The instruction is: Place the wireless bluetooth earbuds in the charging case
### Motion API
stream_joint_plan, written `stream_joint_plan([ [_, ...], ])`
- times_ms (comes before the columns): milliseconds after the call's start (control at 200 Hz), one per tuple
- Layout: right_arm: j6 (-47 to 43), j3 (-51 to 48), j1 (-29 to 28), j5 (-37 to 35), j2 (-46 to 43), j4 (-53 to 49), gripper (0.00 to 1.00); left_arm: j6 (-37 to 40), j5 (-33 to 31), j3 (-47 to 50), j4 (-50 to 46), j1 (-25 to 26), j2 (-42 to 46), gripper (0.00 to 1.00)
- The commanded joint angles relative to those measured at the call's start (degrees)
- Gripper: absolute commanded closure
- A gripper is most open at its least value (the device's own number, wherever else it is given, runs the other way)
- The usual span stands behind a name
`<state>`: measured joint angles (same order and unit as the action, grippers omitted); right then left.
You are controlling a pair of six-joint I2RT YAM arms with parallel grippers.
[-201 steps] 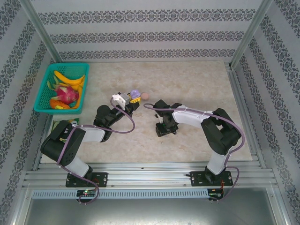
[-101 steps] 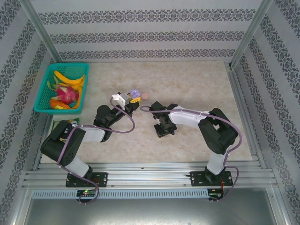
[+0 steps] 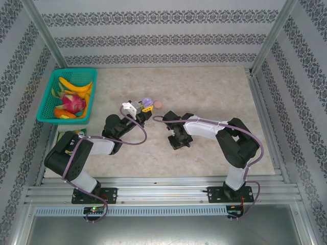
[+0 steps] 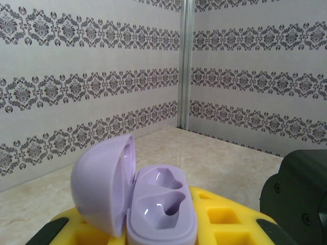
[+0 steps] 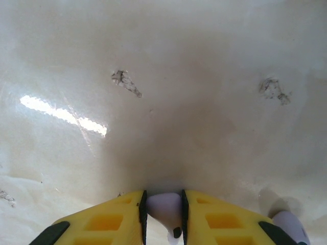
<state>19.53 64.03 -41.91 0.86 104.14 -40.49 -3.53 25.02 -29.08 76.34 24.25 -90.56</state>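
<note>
Up near the middle of the desk (image 3: 214, 92), gripping the open purple charging case (image 4: 161, 229) in the left claw (image 3: 142, 107), lid (image 4: 99, 189) tipped back, two hollow cups (image 4: 163, 196) showing. Just beside it, a small pink round thing (image 3: 158, 104). Down low with the right claw (image 5: 163, 196), pinching one pale earbud (image 5: 163, 209) between yellow fingers (image 5: 102, 219), right above the desk. Close by, another earbud (image 5: 288, 224) lying loose. Far off at the left, a green basket (image 3: 76, 70) of fruit (image 3: 71, 102), out of the way.

we've got the green plastic basket (image 3: 48, 104) at the far left of the pale stone-look table (image 3: 214, 92), open purple plastic charging case (image 4: 161, 212) mid-table in the left gripper (image 3: 145, 107), pale plastic earbud (image 5: 163, 209) in the right gripper (image 5: 163, 195), nearer us and right of the case
</note>
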Motion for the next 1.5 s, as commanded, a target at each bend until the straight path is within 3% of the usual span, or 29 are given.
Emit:
stream_joint_plan([
  [0, 1.1, 0.2, -0.9, 0.1, -1.8, -1.1, 0.74, -1.0, 0.7, -1.3, 1.4, -0.6, 1.2, 1.0],
  [490, 3.6, -0.1, 4.1, -0.3, -16.7, 0.3, 0.75, -0.7, 3.0, -2.6, -0.8, -0.6, 1.6, 1.0],
  [774, 1.4, 6.6, 8.8, 1.3, -27.3, 0.8, 0.75, -1.6, 9.3, -4.7, -2.9, -0.6, 1.3, 1.0],
  [1099, -3.8, 19.8, 9.0, 4.8, -28.4, 5.2, 0.75, -1.1, 16.5, -10.3, -5.6, 0.0, -0.5, 1.0],
  [1494, -4.8, 22.9, 7.7, 11.0, -27.6, 17.8, 0.75, 2.4, 19.1, -18.9, -14.3, 0.9, -2.2, 1.0],
])
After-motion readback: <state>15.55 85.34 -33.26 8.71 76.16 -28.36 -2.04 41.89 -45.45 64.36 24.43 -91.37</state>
